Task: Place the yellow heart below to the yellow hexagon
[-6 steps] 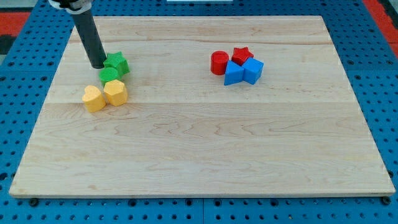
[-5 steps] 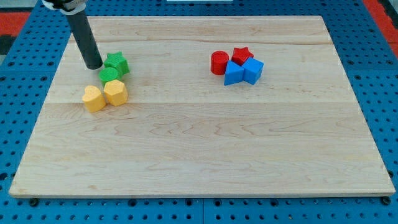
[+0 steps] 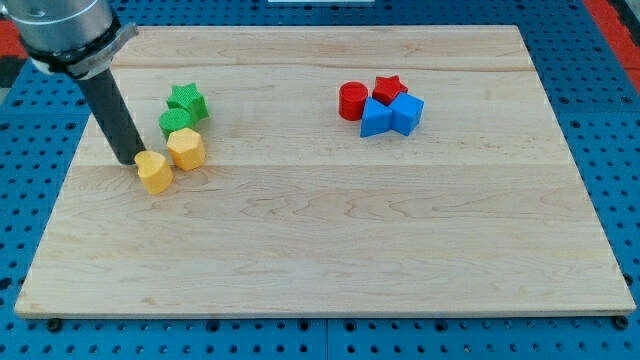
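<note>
While the rod's tip sits hard against the upper-left side of the yellow heart, a push from that angle looks risky to me: the heart lies just beside the yellow hexagon, at its lower left, and a shove toward the view's right could drive it into the hexagon and carry both along, or bump the hexagon into the green round block and green star stacked just above it. A glancing contact could also spin the heart off to the side instead of sliding it under the hexagon. A push down and to the right, curving beneath the hexagon, seems the safer line.

No fingers exist on this arm, so nothing opens or holds; the bare tip only touches the heart, or is a hair short of it. Well apart on the table, the red and blue blocks are out of harm's way.
</note>
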